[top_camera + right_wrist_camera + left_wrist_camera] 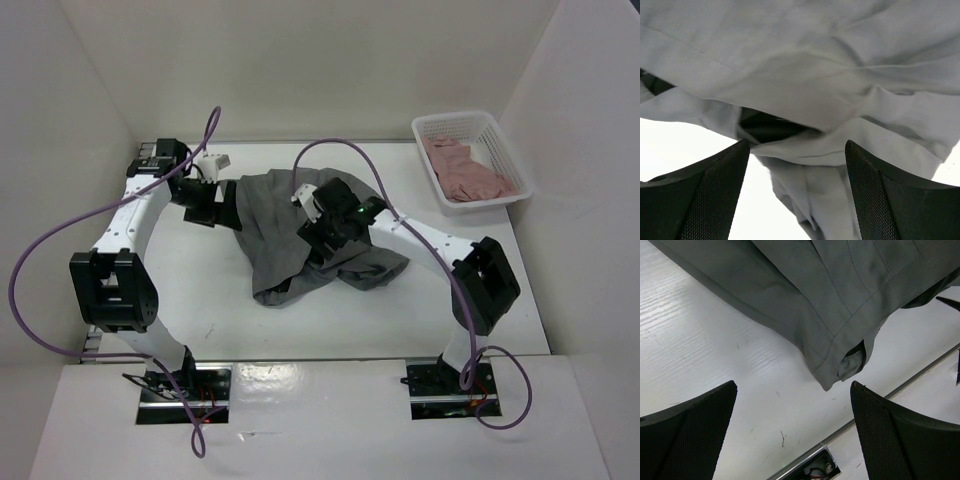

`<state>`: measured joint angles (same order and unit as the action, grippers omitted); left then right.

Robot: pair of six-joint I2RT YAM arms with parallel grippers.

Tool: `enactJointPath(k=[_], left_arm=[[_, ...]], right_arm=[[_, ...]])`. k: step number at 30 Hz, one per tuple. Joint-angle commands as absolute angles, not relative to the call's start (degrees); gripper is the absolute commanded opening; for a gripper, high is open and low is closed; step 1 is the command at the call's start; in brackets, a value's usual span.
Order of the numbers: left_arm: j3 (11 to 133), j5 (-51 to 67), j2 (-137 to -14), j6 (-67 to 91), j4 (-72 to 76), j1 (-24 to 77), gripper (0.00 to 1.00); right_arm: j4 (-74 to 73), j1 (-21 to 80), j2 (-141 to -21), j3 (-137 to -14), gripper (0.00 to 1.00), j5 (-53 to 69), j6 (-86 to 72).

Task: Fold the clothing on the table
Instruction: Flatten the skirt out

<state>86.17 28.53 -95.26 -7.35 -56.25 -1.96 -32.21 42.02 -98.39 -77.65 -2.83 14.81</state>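
Note:
The clothing [285, 240], a dark grey pleated skirt, lies crumpled in the middle of the white table [200, 290]. My left gripper [230, 208] sits at the skirt's left edge. In the left wrist view it [792, 425] is open above bare table, and a hemmed corner of the skirt [840, 305] lies just beyond its fingertips [690, 435]. My right gripper [322, 238] hovers over the skirt's middle. The right wrist view shows it [796, 190] open, with bunched folds of the skirt [815, 75] lying under and between its fingers [895, 195], which do not pinch the fabric.
A white mesh basket [470, 125] at the back right holds a pink garment [465, 172]. White walls close in the table on three sides. Purple cables loop over both arms. A metal rail [805, 467] runs along the table's near edge.

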Motion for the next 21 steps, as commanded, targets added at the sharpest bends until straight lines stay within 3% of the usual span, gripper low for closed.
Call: enactJointPath(k=[1, 21], left_arm=[[85.52, 30.94, -94.92, -8.26, -55.11, -1.93, 1.00], [83.94, 31.46, -95.98, -8.79, -54.58, -1.93, 1.00]], right_arm=[[-31.55, 44.12, -99.40, -79.01, 0.82, -3.69, 14.24], [-28.13, 44.12, -103.97, -84.81, 0.79, -11.42, 14.24]])
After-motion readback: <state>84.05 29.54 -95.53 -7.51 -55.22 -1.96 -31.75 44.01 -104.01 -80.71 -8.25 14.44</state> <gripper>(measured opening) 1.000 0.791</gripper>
